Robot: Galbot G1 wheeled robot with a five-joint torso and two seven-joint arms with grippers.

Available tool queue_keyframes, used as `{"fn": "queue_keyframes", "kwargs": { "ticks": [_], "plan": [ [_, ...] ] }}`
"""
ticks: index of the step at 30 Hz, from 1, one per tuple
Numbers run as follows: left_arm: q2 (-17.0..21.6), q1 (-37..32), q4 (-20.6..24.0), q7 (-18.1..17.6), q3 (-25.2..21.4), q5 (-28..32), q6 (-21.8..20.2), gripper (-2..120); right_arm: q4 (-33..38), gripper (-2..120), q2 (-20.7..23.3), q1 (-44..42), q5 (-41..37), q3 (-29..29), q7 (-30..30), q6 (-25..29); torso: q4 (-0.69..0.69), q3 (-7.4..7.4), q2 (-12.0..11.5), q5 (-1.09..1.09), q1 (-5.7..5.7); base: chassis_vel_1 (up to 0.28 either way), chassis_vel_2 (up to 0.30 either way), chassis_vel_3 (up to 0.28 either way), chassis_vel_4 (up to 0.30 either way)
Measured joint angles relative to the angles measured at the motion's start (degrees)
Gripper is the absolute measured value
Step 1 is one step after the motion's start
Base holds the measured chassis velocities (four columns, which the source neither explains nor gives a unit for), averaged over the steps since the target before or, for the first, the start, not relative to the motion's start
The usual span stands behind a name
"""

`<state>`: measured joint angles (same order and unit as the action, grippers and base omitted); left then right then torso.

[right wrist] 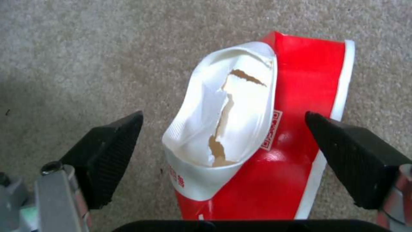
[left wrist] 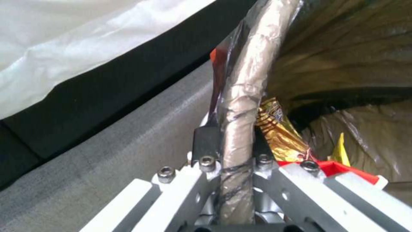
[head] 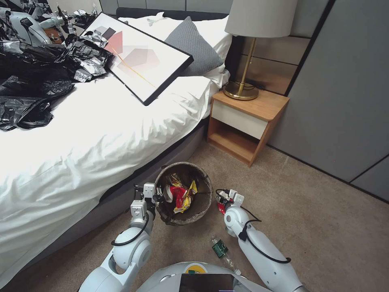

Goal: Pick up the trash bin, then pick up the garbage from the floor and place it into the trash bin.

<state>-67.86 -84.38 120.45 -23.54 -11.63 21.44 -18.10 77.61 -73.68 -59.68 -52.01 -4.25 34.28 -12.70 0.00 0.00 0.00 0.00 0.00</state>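
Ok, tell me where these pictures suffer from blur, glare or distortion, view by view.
Head view: wide-angle bending at the edges, glare on the black plastic bags on the bed. Left wrist view: soft throughout, the trash bin rim too close for focus. Right wrist view: sheen on the red wrapper, shadow on the carpet to one side.

Bare carpet (head: 308, 211) lies right of the trash bin (head: 204, 202); bed (head: 81, 134) blocks left.
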Motion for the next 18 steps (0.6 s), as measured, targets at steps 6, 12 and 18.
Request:
{"fn": "queue_keyframes", "kwargs": {
  "ticks": [6,12,18],
  "plan": [
    [0.02,0.05,-0.05,-0.02,0.05,0.04,-0.01,0,-1.4,87,-0.2,0.16,0.11,-0.02,-0.11,0.18,0.0,0.0,0.0,0.0,0.0,0.0,0.0,0.0,0.0],
    [0.08,0.06,-0.05,-0.03,0.13,0.06,-0.02,0,-3.19,78,-0.81,0.5,0.53,0.04,-0.31,0.35,0.0,0.0,0.0,0.0,0.0,0.0,0.0,0.0,0.0],
    [0.09,-0.04,0.01,-0.03,0.16,0.05,-0.02,0,-4.65,55,-1.26,0.8,1.12,0.12,-0.73,0.6,0.0,0.0,0.0,0.0,0.0,0.0,0.0,0.0,0.0]
  ]
}}
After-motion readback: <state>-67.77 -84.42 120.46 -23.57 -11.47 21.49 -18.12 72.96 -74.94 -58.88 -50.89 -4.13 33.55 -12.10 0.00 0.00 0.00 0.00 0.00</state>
